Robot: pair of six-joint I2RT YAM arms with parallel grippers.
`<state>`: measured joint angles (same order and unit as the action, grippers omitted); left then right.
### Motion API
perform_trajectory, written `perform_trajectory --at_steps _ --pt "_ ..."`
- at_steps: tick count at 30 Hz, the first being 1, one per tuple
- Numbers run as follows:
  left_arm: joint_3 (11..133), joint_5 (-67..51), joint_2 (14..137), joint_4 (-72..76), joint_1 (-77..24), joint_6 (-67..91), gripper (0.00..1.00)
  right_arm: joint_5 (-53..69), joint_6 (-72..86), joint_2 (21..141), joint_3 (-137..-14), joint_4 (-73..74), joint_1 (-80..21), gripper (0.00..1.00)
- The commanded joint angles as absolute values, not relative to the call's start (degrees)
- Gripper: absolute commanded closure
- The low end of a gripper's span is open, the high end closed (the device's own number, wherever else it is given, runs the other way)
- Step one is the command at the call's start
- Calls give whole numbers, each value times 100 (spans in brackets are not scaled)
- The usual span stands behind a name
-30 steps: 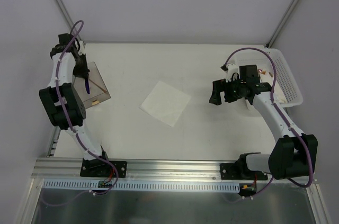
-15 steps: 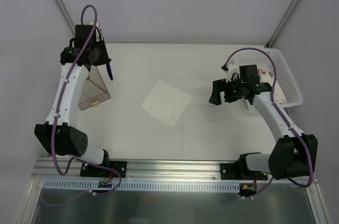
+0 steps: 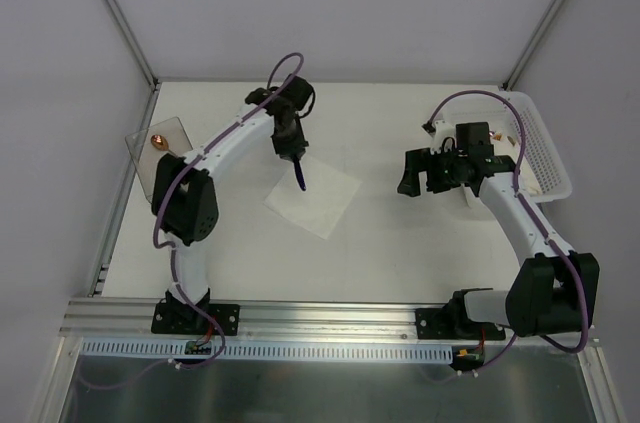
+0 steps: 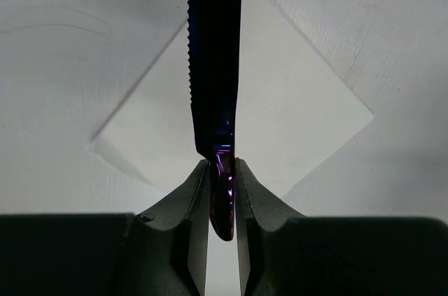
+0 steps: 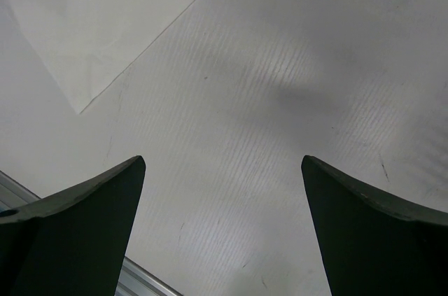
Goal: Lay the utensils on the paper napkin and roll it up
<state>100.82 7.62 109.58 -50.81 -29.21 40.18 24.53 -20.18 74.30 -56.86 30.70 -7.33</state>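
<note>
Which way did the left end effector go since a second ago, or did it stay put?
Yes. The left end effector swung right, from the clear container to over the paper napkin, gripping a dark purple knife.

Dark purple serrated knife (image 4: 213, 65) over flat white napkin (image 4: 301, 100)
</note>
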Motion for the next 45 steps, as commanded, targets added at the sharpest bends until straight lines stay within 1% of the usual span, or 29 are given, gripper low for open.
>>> perform_trajectory --at_steps 1,7,17,26,45 --pt "10695 668 11372 -5563 -3181 4868 100 2540 -1978 7444 -5862 3085 -642 1" --pt "11179 493 12067 -5888 -3375 5414 100 2610 -1978 7497 -5862 3085 -580 1" --pt "11470 325 12577 -6091 -3454 5151 100 2654 -1978 7532 -5880 3094 -571 1" --pt "11707 457 12797 -6240 -3437 4325 100 2689 -1969 7576 -5889 3094 -571 1" --pt "11496 185 12998 -6240 -3217 4237 100 2689 -1960 7611 -5897 3102 -562 1"
